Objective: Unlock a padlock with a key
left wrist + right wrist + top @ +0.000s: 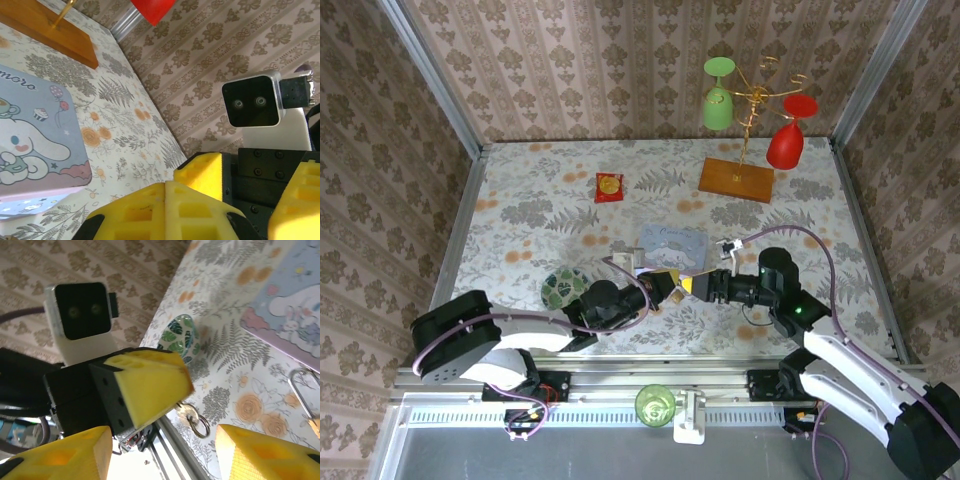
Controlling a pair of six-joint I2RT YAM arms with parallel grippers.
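The key (185,411), its ring dangling, is pinched in the closed left tool (165,192), just off the near edge of the pale blue tin (295,305). The padlock (292,388) lies nearer the tin, shackle showing; the right tool (160,440) stands open, empty.

Both arms are stretching inward, tips nearly meeting. The left end effector (658,289) is pressing its fingers tightly together; the right end effector (692,285) is facing it, fingers standing apart.
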